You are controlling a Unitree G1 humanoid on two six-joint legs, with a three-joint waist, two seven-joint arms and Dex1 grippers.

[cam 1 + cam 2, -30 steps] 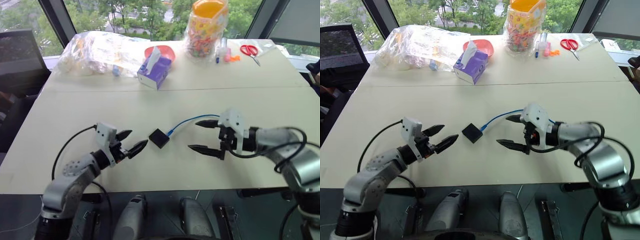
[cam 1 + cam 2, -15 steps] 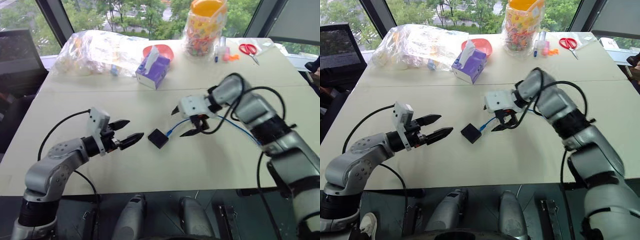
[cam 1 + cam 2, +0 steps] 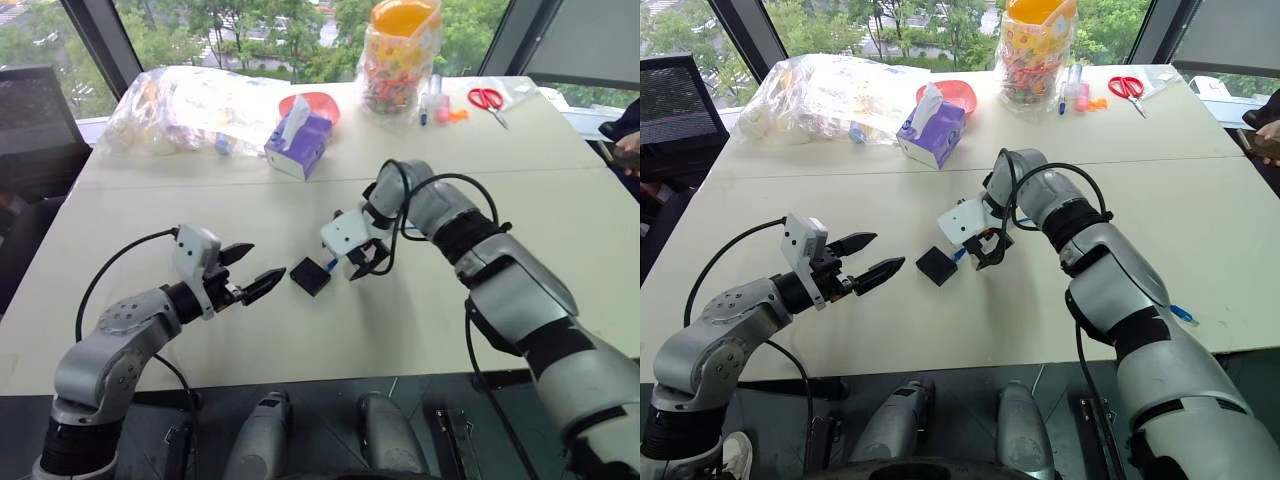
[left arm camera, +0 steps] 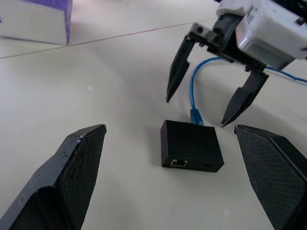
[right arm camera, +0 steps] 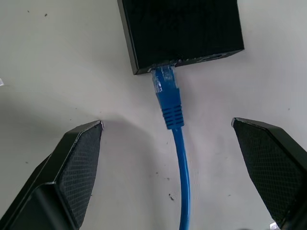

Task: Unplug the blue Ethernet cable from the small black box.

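Right gripper [image 5: 168, 143] jaws wide, straddling bright-blue Ethernet cable [image 5: 181, 158] plugged into small matte-black box [image 5: 180, 28]; left gripper [image 3: 250, 270] open, empty.

The small black box [image 5: 180, 31] is matte black, and the Ethernet cable [image 5: 181, 158] in it is bright blue with a ribbed blue boot. The table [image 3: 300, 340] is pale beige. Both grippers have white housings; the fingers [image 5: 72, 167] are black with a fine woven texture. The tissue box [image 3: 297, 145] is purple and white.
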